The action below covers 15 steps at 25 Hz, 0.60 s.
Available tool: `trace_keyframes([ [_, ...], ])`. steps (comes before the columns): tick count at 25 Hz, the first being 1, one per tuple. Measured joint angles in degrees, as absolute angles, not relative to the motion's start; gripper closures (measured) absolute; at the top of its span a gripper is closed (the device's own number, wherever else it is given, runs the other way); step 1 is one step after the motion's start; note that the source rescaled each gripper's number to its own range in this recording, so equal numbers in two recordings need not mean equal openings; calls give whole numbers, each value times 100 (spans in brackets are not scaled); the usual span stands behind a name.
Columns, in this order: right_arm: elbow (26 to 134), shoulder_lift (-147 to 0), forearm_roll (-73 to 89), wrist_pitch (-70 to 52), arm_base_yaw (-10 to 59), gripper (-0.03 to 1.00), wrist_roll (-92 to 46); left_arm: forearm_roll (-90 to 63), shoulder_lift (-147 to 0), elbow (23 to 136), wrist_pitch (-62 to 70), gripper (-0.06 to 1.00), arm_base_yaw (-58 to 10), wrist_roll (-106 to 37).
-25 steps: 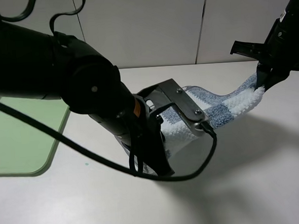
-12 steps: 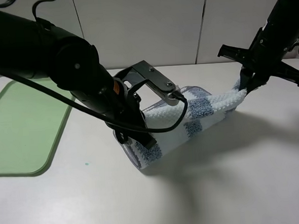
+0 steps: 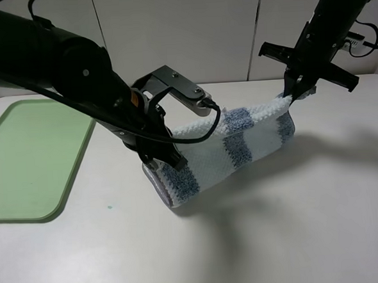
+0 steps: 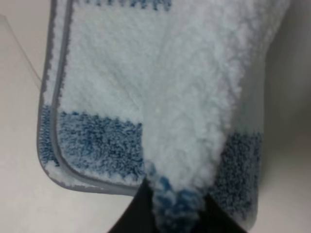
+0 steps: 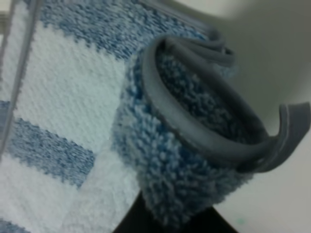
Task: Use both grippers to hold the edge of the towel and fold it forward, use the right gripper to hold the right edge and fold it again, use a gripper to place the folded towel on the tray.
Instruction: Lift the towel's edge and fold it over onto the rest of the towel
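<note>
The striped white and blue-grey towel [image 3: 234, 145] hangs as a sagging loop over the middle of the table, its lower fold resting on the surface. My left gripper [image 3: 173, 160] is shut on the towel's near-left end; the left wrist view shows fluffy cloth [image 4: 165, 111] pinched between the black fingers [image 4: 131, 213]. My right gripper [image 3: 293, 95] is shut on the far-right corner, held higher. In the right wrist view the edge of the towel [image 5: 209, 131], a grey hem, curls above the pinch. The pale-green tray [image 3: 29, 157] lies flat at the left, apart from the towel.
White table surface [image 3: 278, 238] spreads in front of and to the right of the towel. A pale wall with panel seams [image 3: 182, 33] rises behind the table. Black cables loop around the left arm's silver bracket [image 3: 176, 81].
Both grippers have carried the towel's edge up and toward the back of the table. The right gripper has moved left, and the cloth now arches over itself.
</note>
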<state>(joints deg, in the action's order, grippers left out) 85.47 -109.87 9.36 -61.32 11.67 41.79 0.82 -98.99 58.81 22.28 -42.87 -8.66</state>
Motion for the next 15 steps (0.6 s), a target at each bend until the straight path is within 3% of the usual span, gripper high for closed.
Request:
trace_keyframes([
  [15,8729,-11443,1003,-6013,1183,97,4144,82,-10292,5881,1859,94,-3978,-866],
])
